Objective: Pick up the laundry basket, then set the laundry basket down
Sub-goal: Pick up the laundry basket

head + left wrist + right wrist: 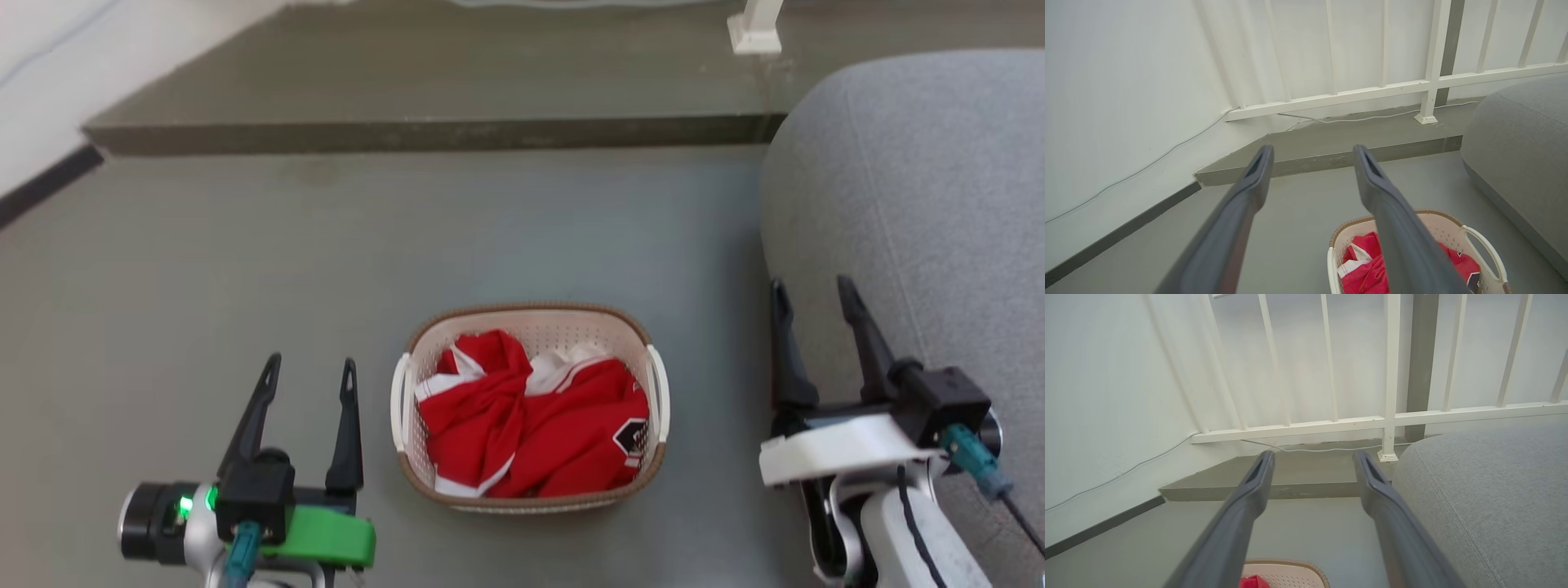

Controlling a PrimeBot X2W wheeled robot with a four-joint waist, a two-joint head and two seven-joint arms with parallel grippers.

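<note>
Running along the far left, a white wall [33,82] meets the grey floor [245,269] at a dark skirting strip [49,184], and a low grey step [424,135] crosses the back of the scene. Left gripper [311,363]: its two dark fingers are spread apart with nothing between them, pointing away from the robot; it sits to the left of the laundry basket [531,312], near that side's white handle [398,400] but clear of it. The basket stands upright on the floor between the two grippers, its brown woven-look rim uppermost and its perforated cream walls visible inside. A crumpled red garment [531,425] with white trim and a dark patch lies in it, filling most of the bottom. In the left wrist view the basket appears low down, partly behind one finger, with a white railing [1331,98] and a thin pale cable [1372,118] along the step beyond. Right gripper [811,286]: its fingers likewise stand open and hold nothing; it lies to the right of the basket, apart from the other handle [660,392], and its fingertips show against the edge of a large grey upholstered cushion [914,204]. That cushion takes up the right side of the scene, beside the basket without touching it. A white post foot [755,33] stands on the step at the back right.
</note>
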